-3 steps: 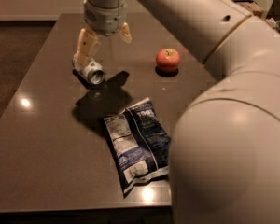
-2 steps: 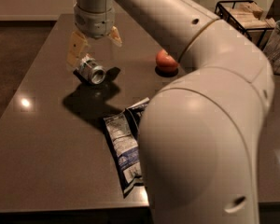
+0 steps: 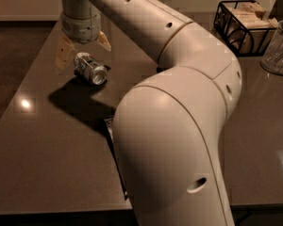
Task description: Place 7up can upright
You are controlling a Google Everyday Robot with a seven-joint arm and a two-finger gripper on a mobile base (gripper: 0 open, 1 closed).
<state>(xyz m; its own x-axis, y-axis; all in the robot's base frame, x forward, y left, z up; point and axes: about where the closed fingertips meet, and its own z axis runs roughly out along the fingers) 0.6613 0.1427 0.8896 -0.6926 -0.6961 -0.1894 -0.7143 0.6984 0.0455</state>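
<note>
The 7up can (image 3: 90, 69) lies on its side on the dark table (image 3: 42, 149), its shiny metal top facing front right. My gripper (image 3: 83, 49) hangs just above the can's far end at the table's back left. It is open, with one tan finger (image 3: 63, 54) left of the can and the other tan finger (image 3: 103, 41) above and right of it. The fingers do not hold the can.
My large white arm (image 3: 179, 107) fills the middle and right of the view and hides the chip bag and the apple. A black wire basket (image 3: 244, 25) with wooden blocks and a clear glass container (image 3: 279, 48) stand at the back right.
The gripper has moved left and lower, to just over the lying can. The arm has swung across the view and now covers the apple and nearly all of the chip bag.
</note>
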